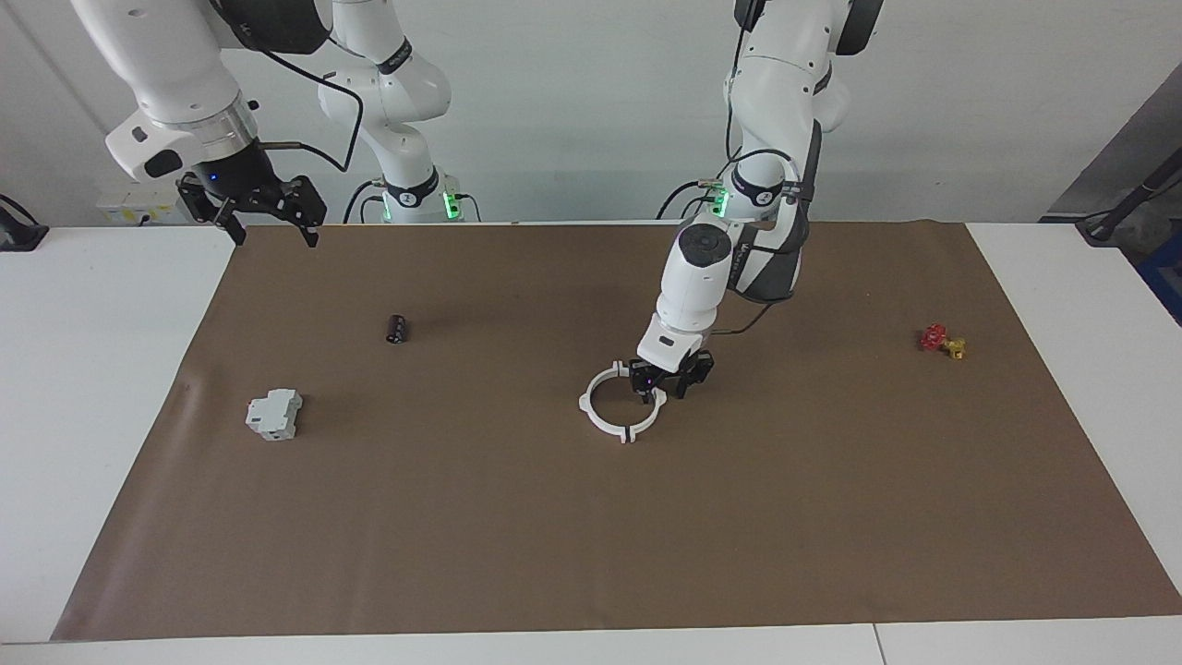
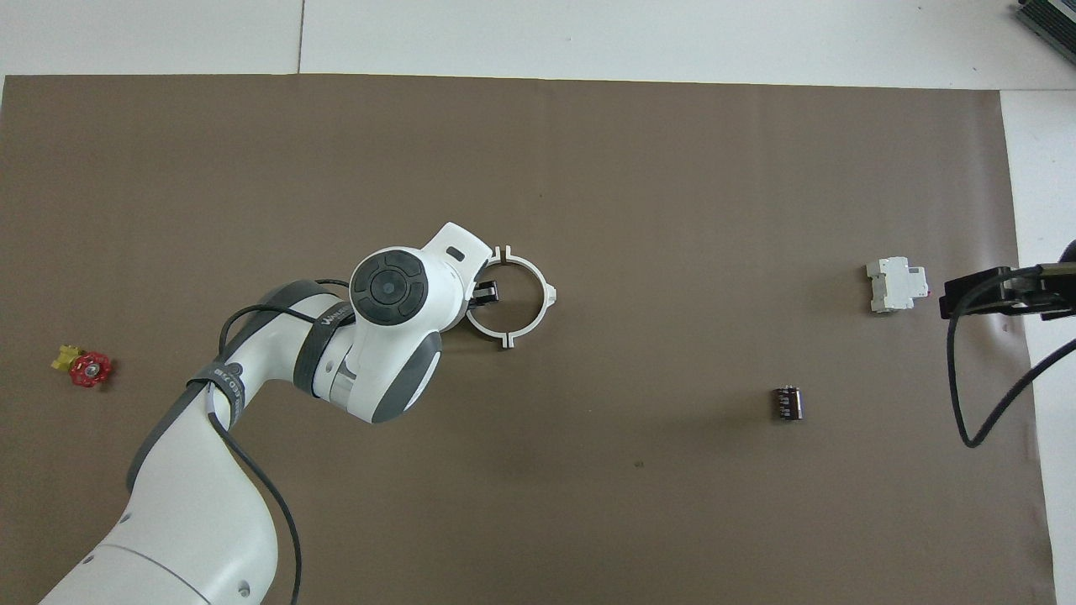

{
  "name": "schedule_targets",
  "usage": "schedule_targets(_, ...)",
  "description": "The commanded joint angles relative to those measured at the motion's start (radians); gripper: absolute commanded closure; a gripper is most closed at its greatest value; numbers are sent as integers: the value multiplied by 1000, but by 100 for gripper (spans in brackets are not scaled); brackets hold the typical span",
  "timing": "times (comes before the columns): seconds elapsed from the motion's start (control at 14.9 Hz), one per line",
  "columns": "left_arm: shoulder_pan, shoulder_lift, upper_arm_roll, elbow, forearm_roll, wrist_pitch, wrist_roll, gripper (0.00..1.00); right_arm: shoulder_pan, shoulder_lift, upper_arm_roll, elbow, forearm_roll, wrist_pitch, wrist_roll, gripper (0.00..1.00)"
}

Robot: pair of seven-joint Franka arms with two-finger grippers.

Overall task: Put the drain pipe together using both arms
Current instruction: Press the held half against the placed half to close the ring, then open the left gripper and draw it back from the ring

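The drain pipe lies on the brown mat as one white ring (image 1: 591,407) of two half-rings, with tabs meeting at both seams; it also shows in the overhead view (image 2: 545,295). My left gripper (image 1: 665,382) is down at the ring's rim on the side toward the left arm's end of the table. It is open, with one finger inside the ring and one outside it. In the overhead view the wrist hides most of this gripper (image 2: 485,291). My right gripper (image 1: 269,222) waits, open and empty, raised over the mat's edge at the right arm's end (image 2: 975,296).
A grey blocky device (image 1: 274,414) (image 2: 896,284) and a small black cylinder (image 1: 398,329) (image 2: 787,402) lie toward the right arm's end. A red-and-yellow valve (image 1: 942,342) (image 2: 84,367) lies toward the left arm's end.
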Motion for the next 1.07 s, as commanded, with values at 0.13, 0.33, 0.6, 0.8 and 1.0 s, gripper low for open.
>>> schedule_targets(0.13,-16,10,14,32,12,-55,-22,14,-11,-16,4,-8,7,-5,-22,0)
schedule_targets(0.33,-13,8,14,98,12,-160,-37,13,-11,-16,4,-8,7,-5,-22,0)
schedule_targets(0.6,-5,-4,24,107,12,-176,-41,10,-11,-16,4,-8,7,-5,-22,0)
schedule_targets(0.8,4,-6,54,107,20,-175,-26,12,-11,-16,4,-8,7,-5,-22,0)
schedule_targets(1.0,25,-6,56,107,21,-176,-6,18,-11,-16,4,-8,7,-5,-22,0)
